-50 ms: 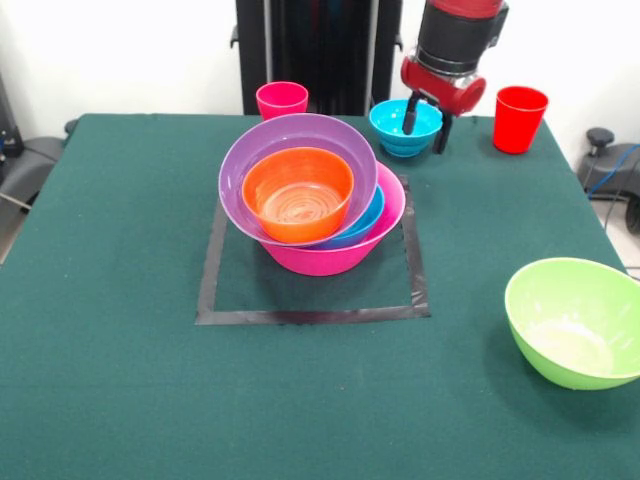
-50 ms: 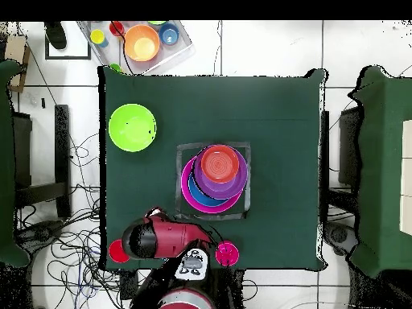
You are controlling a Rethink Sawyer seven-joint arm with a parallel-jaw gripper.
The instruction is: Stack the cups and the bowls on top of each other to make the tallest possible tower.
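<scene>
Nearest us, we see the lime bowl (image 1: 577, 320) alone at the surface (image 1: 100, 400) edge. Inside the tape square (image 1: 310, 316) stands the tower (image 1: 310, 200): pink bowl, a blue one, purple, then orange on top, leaning. Farther back, the tool (image 1: 423, 125) straddles the rim of a small blue bowl (image 1: 400, 128), fingers spread. The pink cup (image 1: 282, 99) and red cup (image 1: 520, 117) stand at the far edge.

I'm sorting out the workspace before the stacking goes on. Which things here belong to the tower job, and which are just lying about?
Job:
tower of pink, blue, purple and orange bowls
small blue bowl under the pincer
lime green bowl
red cup
pink-red cup
black tape square

Lying about:
clear tray of spare bowls off the table
floor cables
</scene>
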